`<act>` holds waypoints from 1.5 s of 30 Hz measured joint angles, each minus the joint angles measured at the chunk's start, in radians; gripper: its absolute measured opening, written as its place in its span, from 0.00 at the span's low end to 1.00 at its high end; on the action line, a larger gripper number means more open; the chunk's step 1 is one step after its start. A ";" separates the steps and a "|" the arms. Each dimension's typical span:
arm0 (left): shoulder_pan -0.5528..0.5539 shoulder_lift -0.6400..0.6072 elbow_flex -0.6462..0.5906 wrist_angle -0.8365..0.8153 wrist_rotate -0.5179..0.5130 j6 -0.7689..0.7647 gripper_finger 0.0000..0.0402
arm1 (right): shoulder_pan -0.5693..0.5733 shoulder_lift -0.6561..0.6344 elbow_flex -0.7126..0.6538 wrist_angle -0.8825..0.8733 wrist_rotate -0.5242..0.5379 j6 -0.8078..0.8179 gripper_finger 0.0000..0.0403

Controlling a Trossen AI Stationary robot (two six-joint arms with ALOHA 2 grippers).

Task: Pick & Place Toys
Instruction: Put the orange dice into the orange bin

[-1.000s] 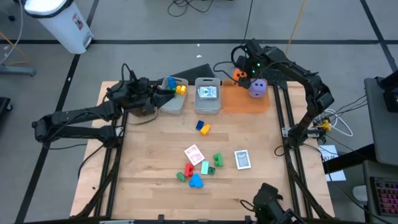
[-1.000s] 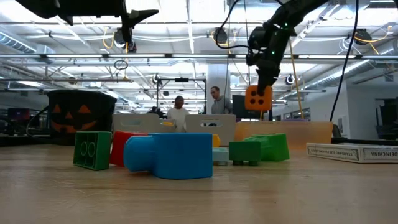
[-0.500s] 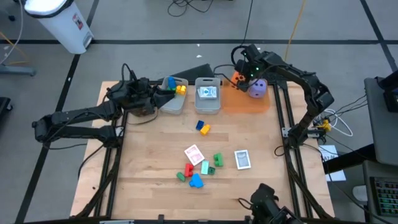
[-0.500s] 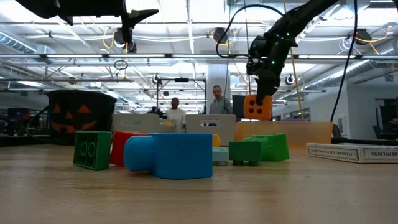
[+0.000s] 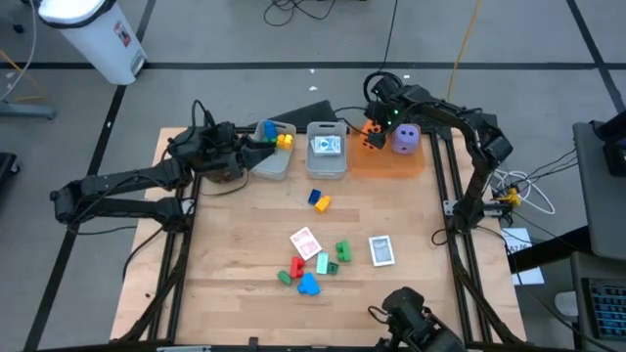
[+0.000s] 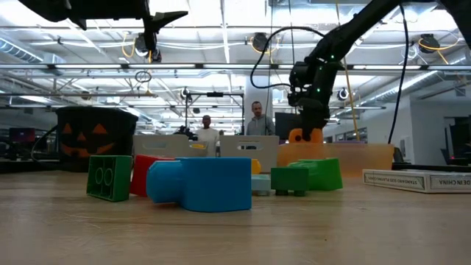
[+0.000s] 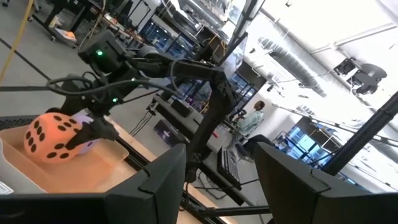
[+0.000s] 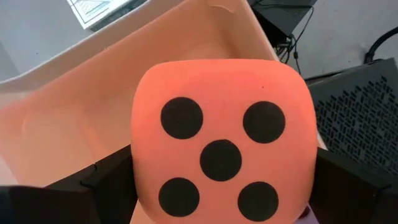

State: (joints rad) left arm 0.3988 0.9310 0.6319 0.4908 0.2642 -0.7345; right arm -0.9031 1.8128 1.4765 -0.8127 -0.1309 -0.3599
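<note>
My right gripper (image 5: 374,134) is shut on the orange die (image 8: 221,140) over the far left part of the flat orange tray (image 5: 389,162), low between its walls. The die also shows in the left wrist view (image 7: 53,137) and the low view (image 6: 305,135). The purple die (image 5: 405,139) sits in the tray just right of it. My left gripper (image 5: 250,141) hovers open and empty at the far left, beside a clear bin (image 5: 272,159) holding blue and yellow blocks. Loose blocks (image 5: 313,269) and two cards (image 5: 381,250) lie on the table's near middle. My right gripper pinches the orange die by two opposite sides (image 8: 138,180), one dark finger (image 8: 109,183) on each. The fingers slant down from above, and the five-dot face looks up at the wrist camera. Whether the die's underside touches the tray floor, I cannot tell.
A second clear bin (image 5: 327,150) with a card in it stands between the first bin and the tray. A blue and yellow block pair (image 5: 319,200) lies mid-table. A black pumpkin-faced pot (image 6: 96,138) stands at the far left. People stand in the room beyond.
My right gripper has come down with the orange die, from well above the tray to low between its walls, drifting slightly toward the table's left edge. The die stays in the fingers throughout.
</note>
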 joint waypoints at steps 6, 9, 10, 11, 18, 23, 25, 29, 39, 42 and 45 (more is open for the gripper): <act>0.000 0.000 0.000 0.000 0.000 -0.002 0.49 | 0.000 0.029 0.000 0.007 0.000 -0.002 0.89; 0.000 0.000 0.000 0.000 0.000 -0.002 0.49 | -0.001 0.036 0.001 0.011 0.001 -0.005 0.89; 0.000 0.000 0.000 0.000 0.000 -0.002 0.49 | -0.003 0.037 0.001 0.011 0.001 -0.008 0.89; 0.000 0.000 0.000 0.000 0.000 -0.002 0.49 | -0.003 0.040 0.001 0.012 0.001 -0.011 0.89; 0.000 0.000 0.000 0.000 0.000 -0.001 0.49 | -0.003 0.058 0.002 0.002 0.000 -0.009 0.89; 0.000 0.000 0.000 -0.001 0.000 -0.002 0.49 | -0.003 0.063 0.001 0.001 0.001 -0.009 0.89; 0.000 0.000 0.000 -0.001 0.000 -0.002 0.49 | -0.003 0.063 0.001 0.001 0.001 -0.009 0.89; 0.000 0.000 0.000 -0.001 0.000 -0.002 0.49 | -0.003 0.063 0.001 0.001 0.002 -0.011 0.90; 0.000 0.000 0.000 -0.001 0.000 -0.003 0.49 | -0.003 0.062 0.001 0.000 0.003 -0.005 0.97; 0.000 0.000 0.000 -0.001 0.000 -0.004 0.49 | -0.003 0.062 0.001 0.000 0.003 -0.003 0.97; 0.000 0.000 0.000 -0.001 0.000 -0.004 0.49 | -0.003 0.062 0.001 -0.001 0.001 -0.003 0.97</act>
State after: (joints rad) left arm 0.3988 0.9310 0.6319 0.4901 0.2638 -0.7383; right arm -0.9058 1.8748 1.4777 -0.8135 -0.1299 -0.3634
